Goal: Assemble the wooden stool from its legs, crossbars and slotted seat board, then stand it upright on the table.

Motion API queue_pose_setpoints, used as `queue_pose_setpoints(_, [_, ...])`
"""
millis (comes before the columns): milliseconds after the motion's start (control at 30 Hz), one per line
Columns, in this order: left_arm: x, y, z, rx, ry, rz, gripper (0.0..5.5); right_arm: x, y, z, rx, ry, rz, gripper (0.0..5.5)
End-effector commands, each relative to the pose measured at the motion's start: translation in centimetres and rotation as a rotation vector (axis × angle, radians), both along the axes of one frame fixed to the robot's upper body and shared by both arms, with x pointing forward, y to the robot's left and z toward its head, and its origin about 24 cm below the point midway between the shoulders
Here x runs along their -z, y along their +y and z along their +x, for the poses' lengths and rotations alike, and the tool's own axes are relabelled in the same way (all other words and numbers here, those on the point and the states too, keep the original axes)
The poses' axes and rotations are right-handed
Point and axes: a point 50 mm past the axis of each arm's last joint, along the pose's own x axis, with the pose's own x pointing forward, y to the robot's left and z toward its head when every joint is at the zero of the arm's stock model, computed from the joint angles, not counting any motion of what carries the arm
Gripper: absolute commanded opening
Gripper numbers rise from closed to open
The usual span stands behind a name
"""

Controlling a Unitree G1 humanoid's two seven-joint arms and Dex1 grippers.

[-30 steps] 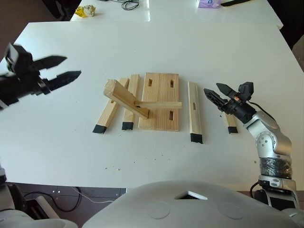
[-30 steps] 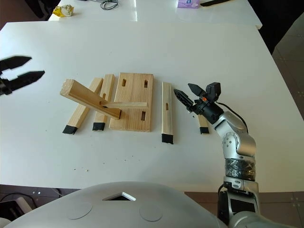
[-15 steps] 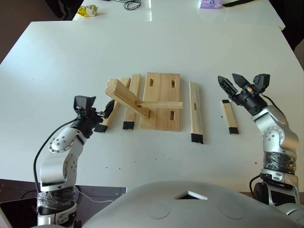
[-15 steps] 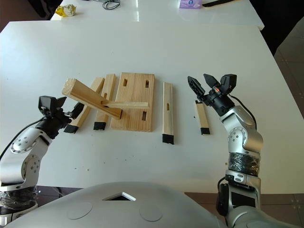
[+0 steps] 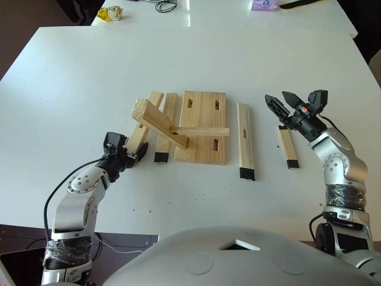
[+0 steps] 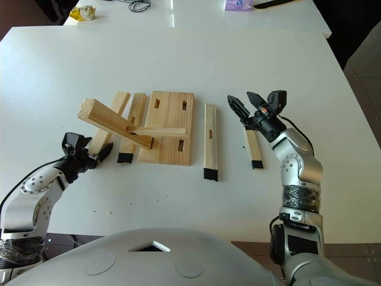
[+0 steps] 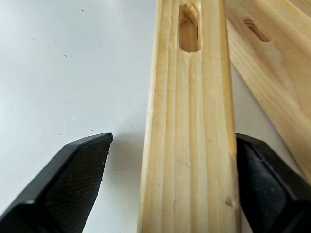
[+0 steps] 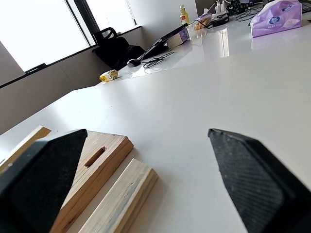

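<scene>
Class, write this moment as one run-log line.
phase: pre-grasp | left gripper: jaws open astride near end of leftmost leg | right gripper: jaws open, empty, above table right of seat board

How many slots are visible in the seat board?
3 slots: far left, far right, near right of the seat board. A fourth may hide under the tilted leg.

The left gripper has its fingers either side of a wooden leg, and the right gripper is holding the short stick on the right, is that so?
Not quite. The right gripper holds nothing: the right eye view shows its fingers spread open, while the short stick lies on the table. The left gripper does straddle a wooden leg.
</scene>
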Motion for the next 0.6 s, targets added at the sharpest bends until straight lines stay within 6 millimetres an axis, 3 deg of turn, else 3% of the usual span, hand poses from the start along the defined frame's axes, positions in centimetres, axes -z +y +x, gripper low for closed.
queue_pose_setpoints(33, [0.6,0.7,-1.8,-0.011,0.114,0.04,4.02,-0.1,-0.1,-0.2,0.008,-0.007,-0.005,4.58])
queue_pose_setpoints(467, [-1.2,0.4,-0.4,0.124,0.085,0.041,2.19,0.5,0.8,-0.6,0.048,-0.014,0.023,4.58])
queue_pose_setpoints(600, [-1.9,0.6,0.4,0.124,0.059,-0.012,2.17,0.6,1.0,-0.6,0.046,-0.016,0.029,4.58])
